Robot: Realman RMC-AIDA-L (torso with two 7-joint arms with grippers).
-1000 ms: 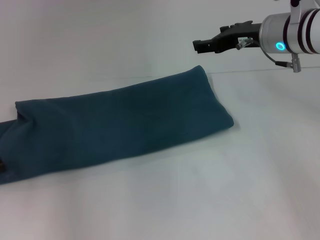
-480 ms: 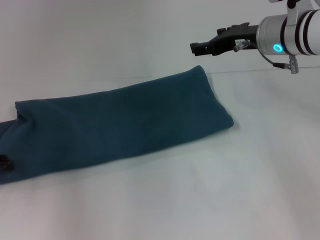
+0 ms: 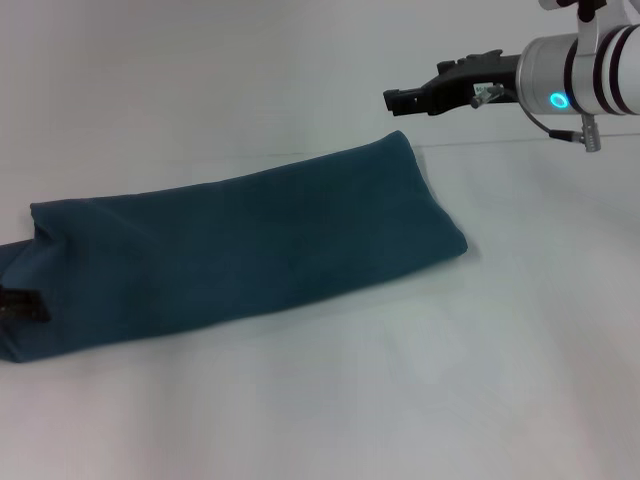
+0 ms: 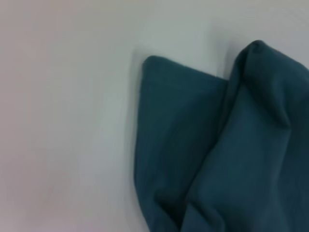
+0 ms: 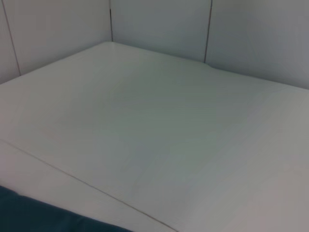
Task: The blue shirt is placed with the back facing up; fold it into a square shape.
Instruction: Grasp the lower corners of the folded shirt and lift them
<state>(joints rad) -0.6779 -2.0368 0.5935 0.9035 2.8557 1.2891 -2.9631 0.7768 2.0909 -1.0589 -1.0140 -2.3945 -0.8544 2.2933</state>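
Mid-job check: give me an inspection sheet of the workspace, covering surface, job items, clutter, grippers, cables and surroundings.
Surface: plain white table, one thin seam line across it.
Job's things: dark teal-blue knit shirt folded into a long band, not yet square; sleeve end bunched in the left wrist view.
Clutter: nothing seen.
Grippers: right gripper above the table beyond the shirt's right end, holding nothing; left gripper at the shirt's left end, barely in view.
Cables: thin cable at the right wrist.
Surroundings: white wall panels.

Even, soft, bright light throughout; faint shadows; the left wrist view is blurred.
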